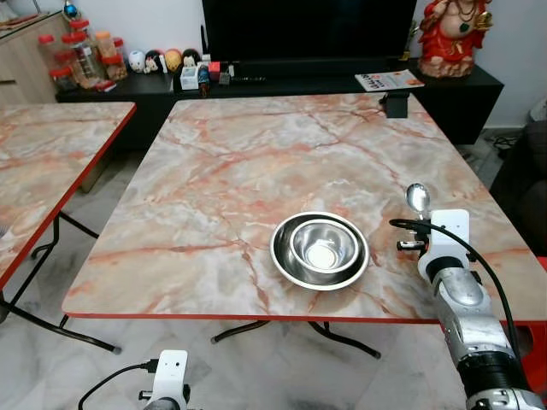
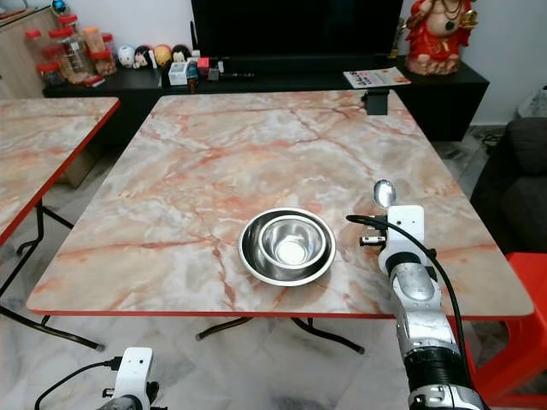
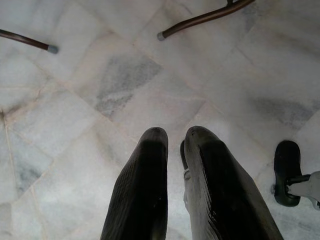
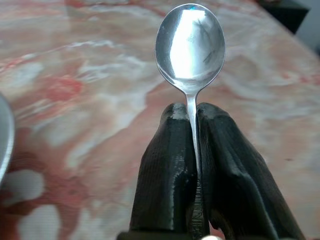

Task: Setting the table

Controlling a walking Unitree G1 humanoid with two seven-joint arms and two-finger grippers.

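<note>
My right pincer [image 4: 194, 117] pinches a spoon [image 4: 190, 45] by its handle, bowl end forward, above the marble counter [image 1: 214, 171] just right of two nested steel bowls [image 1: 320, 249]. My left pincer [image 3: 175, 145] hangs over the floor [image 3: 75, 100], fingers nearly together, empty.

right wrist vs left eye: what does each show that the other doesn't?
Right wrist alone: the two black fingers pressed on the spoon handle, and the bowl end's shiny face close up. Left eye alone: the nested steel bowls to the left of the right gripper, the far table edge, the black cabinet with jars and figurines, a second table, and the left arm hanging low above the floor. Both: the spoon held over the marbled table, and the bowls' rim.
</note>
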